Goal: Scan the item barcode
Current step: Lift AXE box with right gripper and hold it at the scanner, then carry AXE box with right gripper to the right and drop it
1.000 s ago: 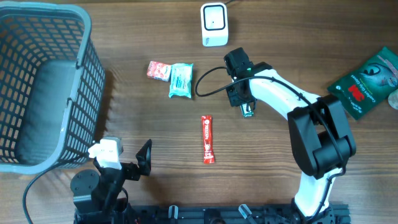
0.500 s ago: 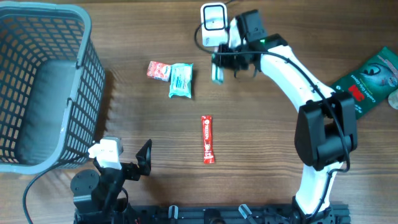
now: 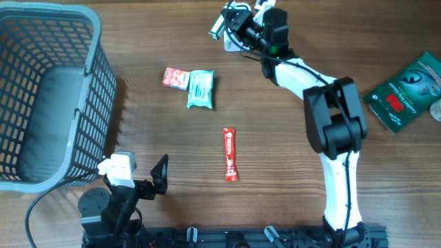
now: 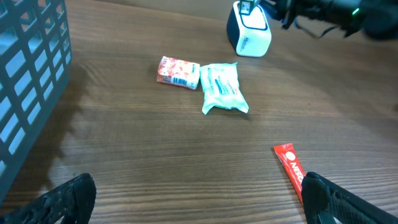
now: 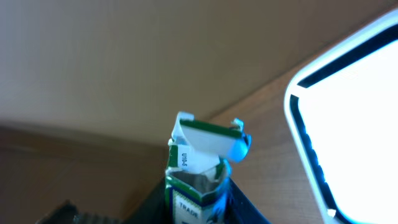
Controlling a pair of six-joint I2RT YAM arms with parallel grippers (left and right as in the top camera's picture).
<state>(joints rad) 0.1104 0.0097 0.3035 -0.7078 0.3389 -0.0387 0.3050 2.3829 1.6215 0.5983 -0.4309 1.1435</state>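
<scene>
My right gripper (image 3: 229,19) is shut on a small green-and-white carton (image 3: 217,26), holding it at the far edge of the table just left of the white barcode scanner (image 3: 234,43). In the right wrist view the carton (image 5: 200,163) sticks up between the jaws with its top flap torn open, and the scanner's bright face (image 5: 357,118) fills the right side. My left gripper (image 4: 201,208) stands open and empty well above the table's front left. In the left wrist view the scanner (image 4: 249,36) is at the far top.
A grey basket (image 3: 48,96) fills the left. An orange packet (image 3: 176,78) and a teal wipes pack (image 3: 200,88) lie mid-table, with a red stick pack (image 3: 230,153) nearer the front. A green pouch (image 3: 403,89) lies at the right edge.
My right arm swung from the middle of the table up and left to the scanner, carrying the carton with it. The left arm has not moved.
</scene>
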